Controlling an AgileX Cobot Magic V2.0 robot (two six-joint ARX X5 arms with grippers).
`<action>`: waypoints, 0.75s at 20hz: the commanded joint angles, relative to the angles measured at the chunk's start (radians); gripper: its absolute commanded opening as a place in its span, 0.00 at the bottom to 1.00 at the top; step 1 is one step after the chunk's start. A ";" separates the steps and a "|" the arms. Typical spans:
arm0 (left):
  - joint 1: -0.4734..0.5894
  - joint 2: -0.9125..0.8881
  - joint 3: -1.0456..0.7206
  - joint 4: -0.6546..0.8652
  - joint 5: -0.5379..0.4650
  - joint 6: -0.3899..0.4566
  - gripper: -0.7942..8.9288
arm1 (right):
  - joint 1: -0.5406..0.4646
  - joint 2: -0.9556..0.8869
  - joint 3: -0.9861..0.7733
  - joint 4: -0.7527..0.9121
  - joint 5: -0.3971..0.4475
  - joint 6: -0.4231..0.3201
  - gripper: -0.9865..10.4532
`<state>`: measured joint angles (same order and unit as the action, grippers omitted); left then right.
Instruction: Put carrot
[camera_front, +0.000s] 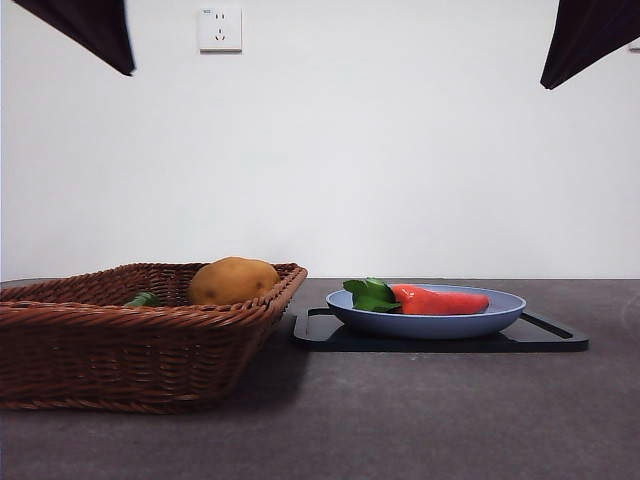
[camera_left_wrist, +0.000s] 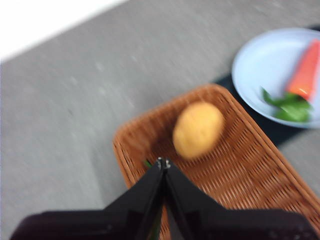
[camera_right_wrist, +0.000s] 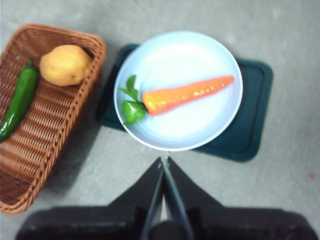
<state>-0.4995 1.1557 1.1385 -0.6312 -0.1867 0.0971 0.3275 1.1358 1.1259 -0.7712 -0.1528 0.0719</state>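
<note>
Currently we are logging the carrot (camera_right_wrist: 187, 94) as lying in the plate (camera_right_wrist: 220, 127), which is sitting on the tray (camera_right_wrist: 250, 135) beside the basket (camera_front: 120, 345); potato (camera_right_wrist: 65, 65) and pepper (camera_right_wrist: 20, 100) are resting in the basket. We are holding both arms high: left gripper (camera_left_wrist: 162, 162) above the basket, right gripper (camera_right_wrist: 165, 160) above the plate, each with jaws pressed together, empty. Placement appears done; next we are likely just retreating clear.
</note>
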 joint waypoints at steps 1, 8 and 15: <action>0.023 -0.055 -0.029 0.011 0.063 0.009 0.09 | 0.057 -0.085 -0.094 0.110 0.066 0.042 0.09; 0.030 -0.412 -0.392 0.150 0.085 -0.109 0.09 | 0.235 -0.402 -0.451 0.454 0.357 0.095 0.09; 0.030 -0.597 -0.555 0.159 0.083 -0.198 0.09 | 0.274 -0.486 -0.604 0.594 0.396 0.095 0.09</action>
<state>-0.4667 0.5556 0.5739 -0.4770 -0.1017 -0.0834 0.5957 0.6502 0.5171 -0.1898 0.2379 0.1577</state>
